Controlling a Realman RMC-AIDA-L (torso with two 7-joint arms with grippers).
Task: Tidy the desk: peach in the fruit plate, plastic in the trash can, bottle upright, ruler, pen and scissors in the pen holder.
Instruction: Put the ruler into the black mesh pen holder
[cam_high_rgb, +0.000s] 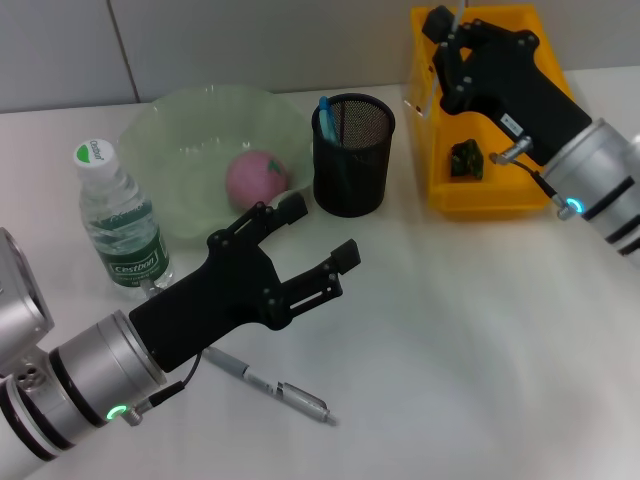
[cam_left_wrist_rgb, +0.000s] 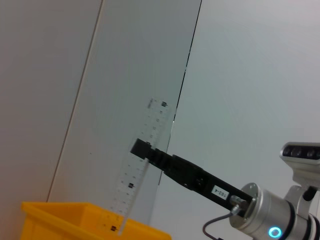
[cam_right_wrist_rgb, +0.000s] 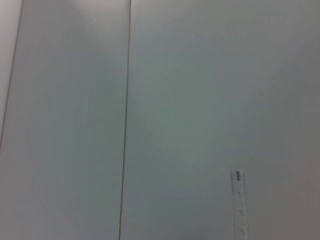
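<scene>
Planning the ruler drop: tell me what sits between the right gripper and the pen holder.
In the head view, only bare table and the yellow bin's near wall separate the right gripper, holding the ruler, from the pen holder.

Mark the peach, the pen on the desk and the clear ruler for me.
peach (cam_high_rgb: 257, 179): head view, middle of the pink fruit in the green plate.
pen (cam_high_rgb: 268, 386): head view, mid-barrel, lying on the desk.
ruler (cam_left_wrist_rgb: 140, 172): left wrist view, clear blade below the right claw's grip.

White table (cam_high_rgb: 480, 340): matte surface, lying beneath the fingers (cam_high_rgb: 345, 255) of the left gripper (cam_high_rgb: 320, 230) and extending past their tips. Grey wall panels (cam_high_rgb: 250, 40): standing well beyond those fingertips, divided by a thin dark vertical seam (cam_high_rgb: 122, 50).
</scene>
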